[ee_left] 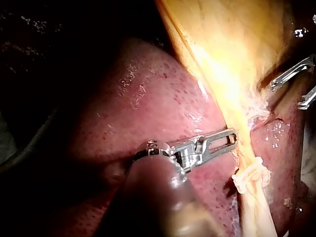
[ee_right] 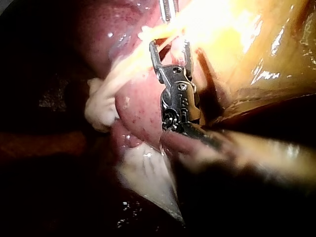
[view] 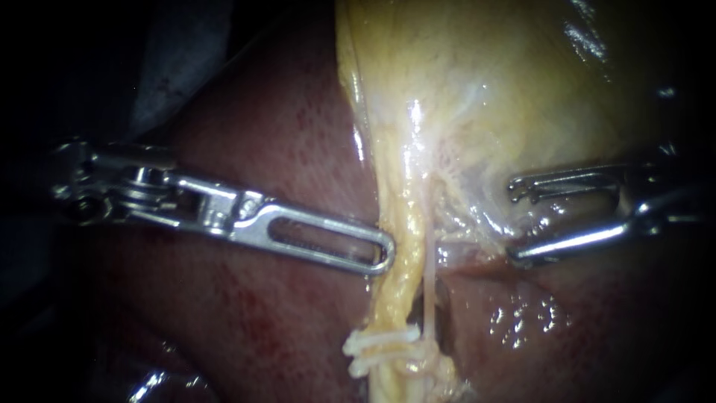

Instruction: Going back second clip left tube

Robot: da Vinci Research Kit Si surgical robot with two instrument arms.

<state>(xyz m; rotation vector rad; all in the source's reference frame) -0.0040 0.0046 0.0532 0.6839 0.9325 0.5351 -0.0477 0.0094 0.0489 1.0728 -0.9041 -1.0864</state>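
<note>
Left instrument (view: pixel 384 252) jaws closed, tip touching tube (view: pixel 399 287); right instrument (view: pixel 513 222) jaws agape opposite; two clips (view: pixel 379 340) resolve best by endoscope.

The left tube (view: pixel 403 254) is waxy yellow, and the gallbladder (view: pixel 477 82) above it is ochre streaked with pale cream. Beside that tube runs a thin off-white tube (view: pixel 431 280), and white clips (view: pixel 380 339) cross the left tube's lower end. Around it the liver (view: pixel 283 149) is deep maroon, finely stippled darker red (glossy white glints too), and the left instrument (view: pixel 382 252) and right instrument (view: pixel 514 222) flanking it are silver.
</note>
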